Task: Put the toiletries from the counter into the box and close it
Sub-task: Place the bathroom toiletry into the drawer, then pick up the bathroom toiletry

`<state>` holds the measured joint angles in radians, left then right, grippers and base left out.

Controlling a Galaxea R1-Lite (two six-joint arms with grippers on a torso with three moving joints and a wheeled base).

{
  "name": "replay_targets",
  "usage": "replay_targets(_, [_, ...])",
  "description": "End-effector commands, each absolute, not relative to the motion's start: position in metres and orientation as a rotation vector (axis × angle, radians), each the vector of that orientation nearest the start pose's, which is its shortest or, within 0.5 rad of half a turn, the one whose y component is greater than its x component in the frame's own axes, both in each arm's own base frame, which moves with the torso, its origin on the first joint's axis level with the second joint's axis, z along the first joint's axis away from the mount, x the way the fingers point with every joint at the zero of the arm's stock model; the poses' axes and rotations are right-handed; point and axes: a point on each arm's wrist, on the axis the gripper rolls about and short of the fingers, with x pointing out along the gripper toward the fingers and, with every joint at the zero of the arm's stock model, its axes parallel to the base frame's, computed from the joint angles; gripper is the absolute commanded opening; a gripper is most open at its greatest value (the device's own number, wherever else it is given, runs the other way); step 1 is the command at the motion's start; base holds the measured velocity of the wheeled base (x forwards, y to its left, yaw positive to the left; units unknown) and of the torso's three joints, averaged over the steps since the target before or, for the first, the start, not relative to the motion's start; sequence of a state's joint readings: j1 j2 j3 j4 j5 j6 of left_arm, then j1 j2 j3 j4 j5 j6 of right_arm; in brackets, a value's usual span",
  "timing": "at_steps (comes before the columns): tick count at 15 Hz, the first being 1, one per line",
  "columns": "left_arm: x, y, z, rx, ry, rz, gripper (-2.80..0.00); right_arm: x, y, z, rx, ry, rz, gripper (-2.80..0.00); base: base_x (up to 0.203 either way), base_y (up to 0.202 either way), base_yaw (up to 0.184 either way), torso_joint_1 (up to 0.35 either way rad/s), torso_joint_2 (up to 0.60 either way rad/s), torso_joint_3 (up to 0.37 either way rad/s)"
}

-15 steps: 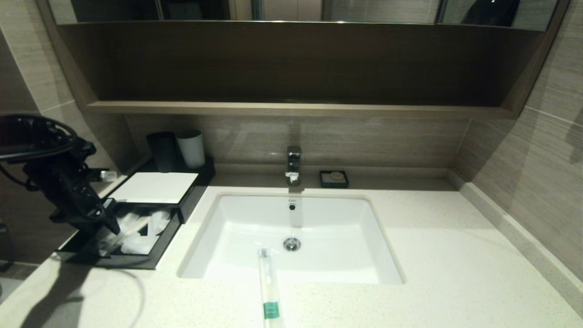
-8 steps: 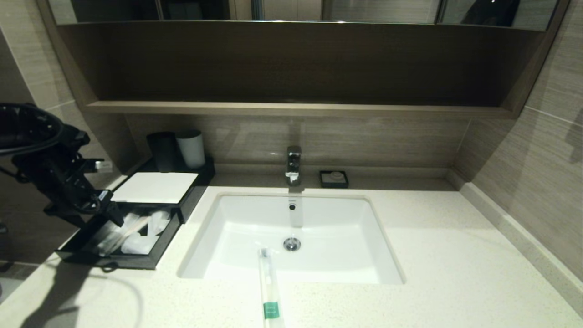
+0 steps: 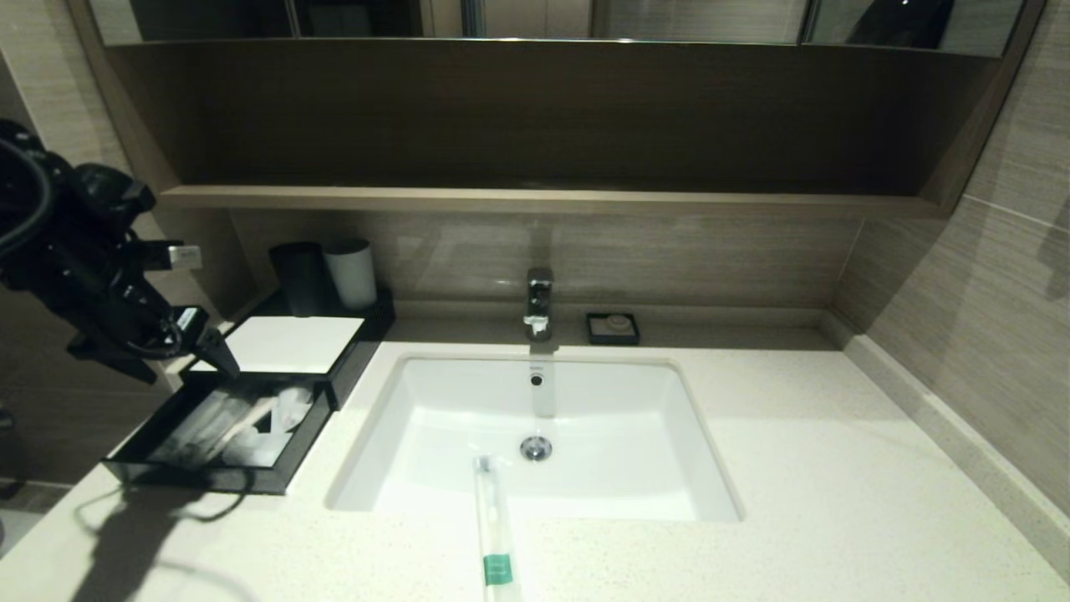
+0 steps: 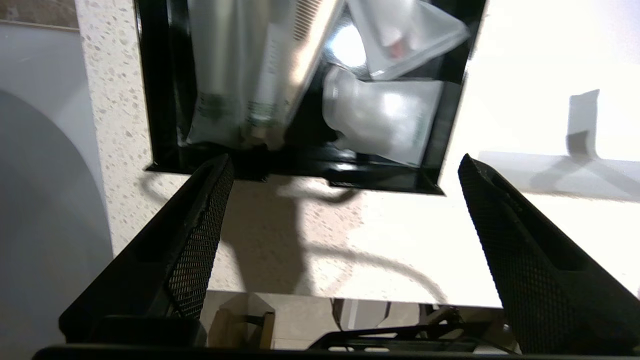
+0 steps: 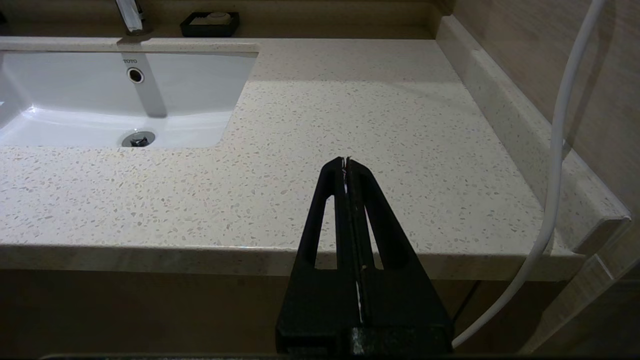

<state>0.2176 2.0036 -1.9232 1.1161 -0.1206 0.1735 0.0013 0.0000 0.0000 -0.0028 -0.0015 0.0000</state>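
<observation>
Now left pincer (image 3: 219, 355) spread wide, empty, above open box (image 3: 276, 477); cups (image 3: 326, 274) behind; right pincer (image 5: 346, 161) clenched.

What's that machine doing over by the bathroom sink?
It is tidying wrapped toiletries into a black box. Its left pincer hangs open and empty above the box's pulled-out drawer, where several wrapped items already lie. One wrapped stick with a green band is not yet packed; it lies across the front edge of the sink. The right pincer is shut and parked at the counter's front edge.
</observation>
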Motion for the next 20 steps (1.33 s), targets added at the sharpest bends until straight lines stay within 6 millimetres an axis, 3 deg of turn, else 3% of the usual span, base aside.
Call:
replay_targets(1, [0.317, 0.054, 0.262, -0.043, 1.137, -0.033, 0.00, -0.023, 0.000, 0.075, 0.000, -0.002, 0.000, -2.80, 0.000, 0.000, 0.000, 0.000, 0.00, 0.000])
replay_targets(8, [0.277, -0.022, 0.286, -0.141, 1.227, -0.156, 0.00, -0.023, 0.000, 0.075, 0.000, -0.002, 0.000, -2.80, 0.000, 0.000, 0.000, 0.000, 0.00, 0.000])
replay_targets(15, [0.262, -0.102, 0.275, -0.304, 1.401, -0.110, 0.00, -0.023, 0.000, 0.075, 0.000, -0.002, 0.000, -2.80, 0.000, 0.000, 0.000, 0.000, 0.00, 0.000])
replay_targets(20, [0.272, -0.117, 0.257, -0.365, 1.496, -0.083, 0.00, -0.023, 0.000, 0.075, 0.000, -0.002, 0.000, -2.80, 0.000, 0.000, 0.000, 0.000, 0.00, 0.000])
